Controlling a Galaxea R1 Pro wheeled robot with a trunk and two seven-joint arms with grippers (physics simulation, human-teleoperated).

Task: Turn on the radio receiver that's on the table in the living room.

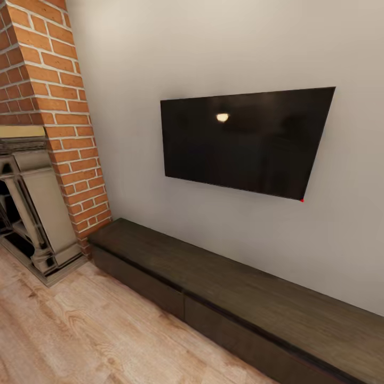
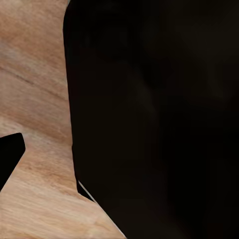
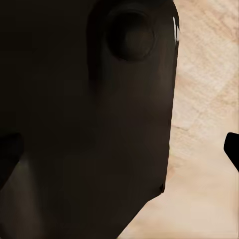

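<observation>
1. At the far left of my head view I see a brick chimney column [image 1: 58, 112] running from the top edge down toward the middle, its red-orange bricks set in pale mortar.
2. Below it, at the left edge, sits a fireplace surround [image 1: 37, 208] in a pale stone colour with a dark opening behind it; its base rests on the floor.
3. The light wood plank floor [image 1: 80, 330] fills the lower left corner of the head view.
4. Running from the foot of the brick column toward the lower right corner is a long, low dark wooden cabinet [image 1: 240, 304], set against the wall, with drawer fronts facing the floor side.
5. Above it, right of centre, a black flat screen [image 1: 245, 141] hangs on the off-white wall [image 1: 352, 234]; a small bright reflection shows on its upper part and a tiny red dot at its lower right corner.
6. The radio receiver and its bench: I cannot say where they stand from here.
7. Left wrist view: a large black shape covers most of the frame over wood floor [image 2: 35, 99]; I cannot tell the left end effector's state.
8. Right wrist view: a dark rounded body over pale floor [image 3: 204, 109]; the right end effector's state I cannot tell either.
</observation>
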